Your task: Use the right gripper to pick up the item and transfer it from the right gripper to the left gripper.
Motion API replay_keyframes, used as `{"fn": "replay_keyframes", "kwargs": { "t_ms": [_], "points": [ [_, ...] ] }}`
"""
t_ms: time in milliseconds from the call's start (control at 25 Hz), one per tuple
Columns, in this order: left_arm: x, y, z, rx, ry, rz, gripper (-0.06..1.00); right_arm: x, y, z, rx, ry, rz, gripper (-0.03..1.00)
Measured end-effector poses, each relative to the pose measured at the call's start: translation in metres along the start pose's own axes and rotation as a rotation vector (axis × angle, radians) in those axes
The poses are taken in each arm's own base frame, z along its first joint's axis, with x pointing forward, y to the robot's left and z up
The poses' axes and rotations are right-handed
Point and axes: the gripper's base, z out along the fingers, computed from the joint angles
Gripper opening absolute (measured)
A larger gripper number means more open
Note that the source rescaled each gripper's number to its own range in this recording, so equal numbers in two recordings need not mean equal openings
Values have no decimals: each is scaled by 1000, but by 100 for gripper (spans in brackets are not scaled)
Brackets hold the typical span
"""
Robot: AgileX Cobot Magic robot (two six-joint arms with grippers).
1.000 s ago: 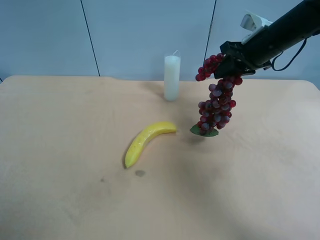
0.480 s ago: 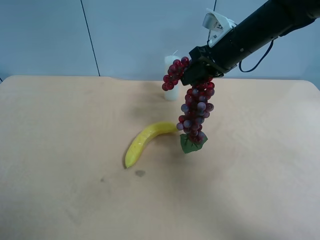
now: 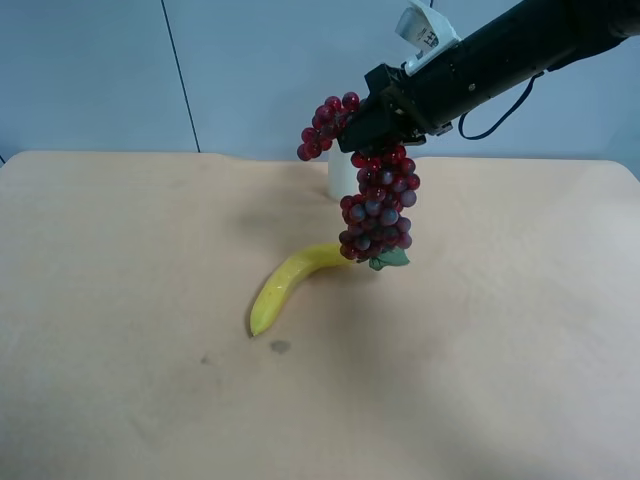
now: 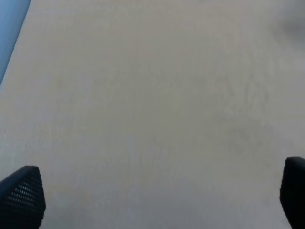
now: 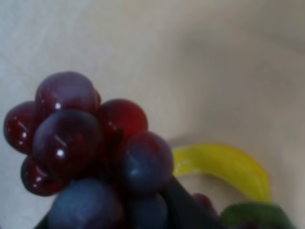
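In the high view the right gripper (image 3: 378, 122) is clamped on the item (image 3: 378, 210) near its top. The bunch hangs clear above the bench (image 3: 120, 380) toward the far edge, its leaf over the banana (image 3: 290, 285) tip, in front of the candle (image 3: 338, 178). The right wrist view shows the item (image 5: 90, 148) at lower left, with the banana (image 5: 224, 164) beyond. The left wrist view shows the left gripper (image 4: 155, 200) spread wide and holding nothing above bare bench. For a clean handover, hold the bunch steady and let the left jaws close on its dangling lower part. No container shows.
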Motion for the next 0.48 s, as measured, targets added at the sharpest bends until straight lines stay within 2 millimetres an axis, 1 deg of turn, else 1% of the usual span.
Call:
{"fn": "replay_keyframes", "kwargs": {
  "t_ms": [280, 480],
  "points": [
    [0, 0, 0, 0, 0, 0, 100, -1, 9, 1, -128, -13, 45, 2],
    [0, 0, 0, 0, 0, 0, 100, 1, 6, 14, -238, 4, 128, 2]
  ]
}}
